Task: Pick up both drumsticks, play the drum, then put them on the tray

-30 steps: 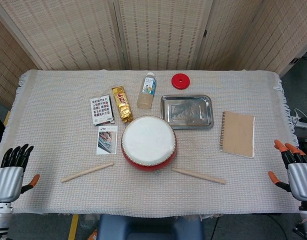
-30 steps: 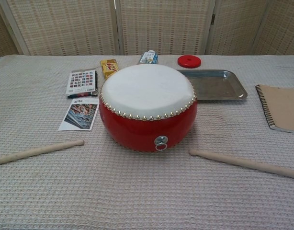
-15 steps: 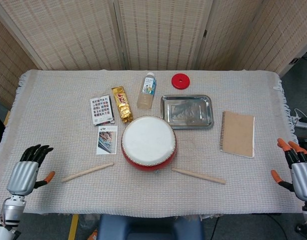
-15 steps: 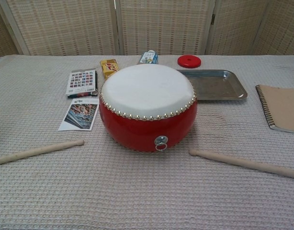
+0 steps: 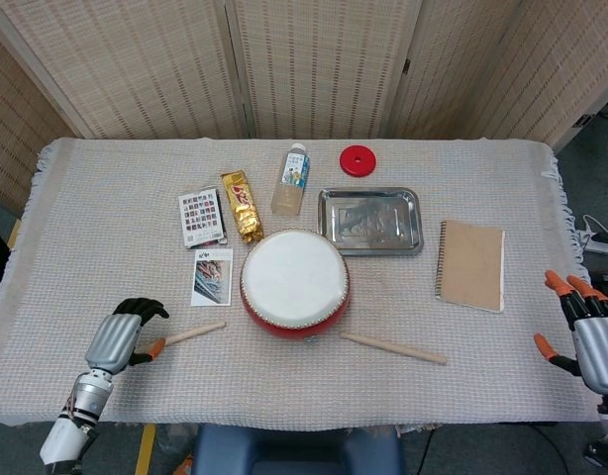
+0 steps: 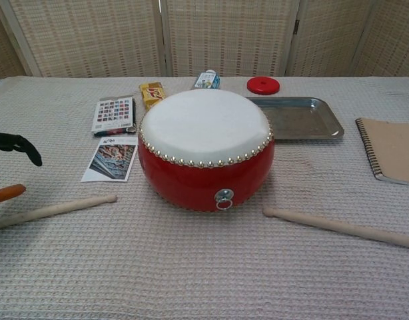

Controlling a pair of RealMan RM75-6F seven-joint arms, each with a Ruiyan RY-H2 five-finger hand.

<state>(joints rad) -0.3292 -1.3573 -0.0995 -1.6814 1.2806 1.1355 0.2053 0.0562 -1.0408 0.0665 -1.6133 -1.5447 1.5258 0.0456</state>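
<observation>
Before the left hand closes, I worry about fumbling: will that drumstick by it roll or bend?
The left drumstick looks like round, smooth, solid wood: probably stiff and light, but apt to roll if nudged. The woven tablecloth may damp that.

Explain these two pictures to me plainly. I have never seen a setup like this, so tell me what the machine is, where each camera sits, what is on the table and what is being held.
This is a two-armed robot with human-like hands, steered by a person. One picture looks down from its head, the other looks forward from its chest. On the cloth-covered table stand a red drum, a metal tray, a notebook, a bottle, a red disc, some cards and a gold packet. Two wooden drumsticks lie flat: the left drumstick and the right drumstick. The left hand is at the left drumstick's end without gripping it. The right hand waits open at the table's edge. Nothing is held.
</observation>
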